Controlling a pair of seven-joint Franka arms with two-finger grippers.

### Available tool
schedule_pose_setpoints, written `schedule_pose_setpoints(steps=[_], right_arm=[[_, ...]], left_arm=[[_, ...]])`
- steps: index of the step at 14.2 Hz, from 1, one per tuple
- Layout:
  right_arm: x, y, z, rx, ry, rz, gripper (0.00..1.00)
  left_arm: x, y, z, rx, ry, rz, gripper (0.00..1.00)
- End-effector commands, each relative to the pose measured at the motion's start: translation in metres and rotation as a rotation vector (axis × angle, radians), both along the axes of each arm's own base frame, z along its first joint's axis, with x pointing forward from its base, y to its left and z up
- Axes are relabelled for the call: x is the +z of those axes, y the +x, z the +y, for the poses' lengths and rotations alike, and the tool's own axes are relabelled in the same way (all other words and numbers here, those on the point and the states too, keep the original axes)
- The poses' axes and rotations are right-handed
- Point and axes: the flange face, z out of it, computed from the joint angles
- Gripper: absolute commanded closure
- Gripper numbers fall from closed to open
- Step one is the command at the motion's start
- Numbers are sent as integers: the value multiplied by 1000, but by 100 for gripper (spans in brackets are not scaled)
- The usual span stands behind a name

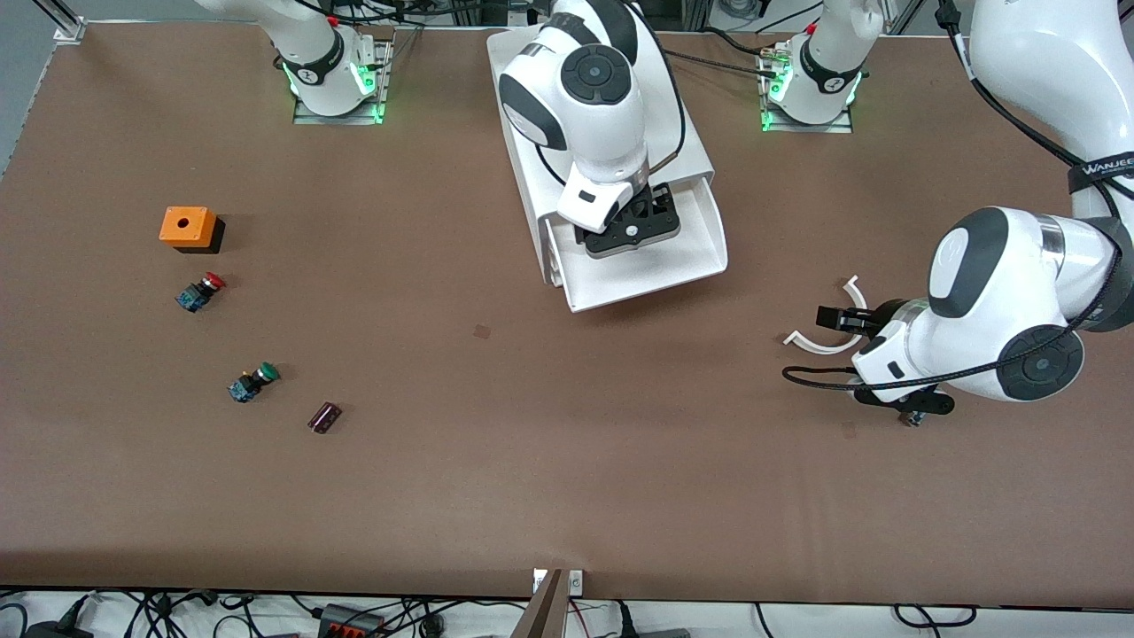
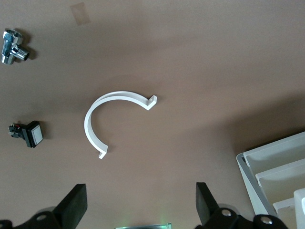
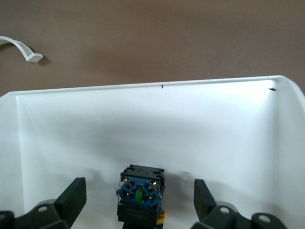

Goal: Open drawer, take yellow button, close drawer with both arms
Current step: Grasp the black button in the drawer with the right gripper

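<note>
The white cabinet (image 1: 695,151) stands between the two arm bases, and its top drawer (image 1: 656,288) is pulled out toward the front camera. My right gripper (image 1: 631,229) hangs open inside the drawer (image 3: 143,119). In the right wrist view the button (image 3: 139,198) lies on the drawer floor between the spread fingers of the right gripper (image 3: 139,186), untouched. Its dark blue-black body shows, and a bit of yellow cap peeks out below. My left gripper (image 1: 833,317) waits open over bare table toward the left arm's end, with nothing between the fingers (image 2: 140,190).
A white curved clip (image 2: 109,119) lies just under the left gripper. A chrome fitting (image 2: 13,45) and a small black switch (image 2: 27,133) lie close by. Toward the right arm's end sit an orange box (image 1: 188,227), a red-capped button (image 1: 200,291), a green-capped button (image 1: 252,382) and a small dark part (image 1: 324,416).
</note>
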Motion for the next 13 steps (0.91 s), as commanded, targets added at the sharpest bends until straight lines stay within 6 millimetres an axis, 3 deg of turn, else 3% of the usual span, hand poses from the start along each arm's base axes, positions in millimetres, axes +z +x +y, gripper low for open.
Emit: schedule_pose_setpoints(steps=[1, 2, 6, 8, 10, 13], right_arm=[[1, -2, 2, -8, -49, 10, 0], [-1, -4, 0, -6, -68, 25, 0], [-2, -8, 2, 3, -80, 35, 20], [8, -8, 5, 5, -61, 25, 37], [10, -9, 6, 7, -57, 24, 65], [19, -5, 6, 2, -43, 10, 90]], left_arm=[[-2, -8, -3, 36, 1, 18, 0], [-3, -8, -3, 36, 0, 21, 0], [-4, -10, -3, 48, 9, 30, 0], [-7, -10, -3, 66, 19, 35, 0], [-7, -9, -4, 65, 19, 32, 0], [-6, -9, -5, 64, 18, 28, 0]])
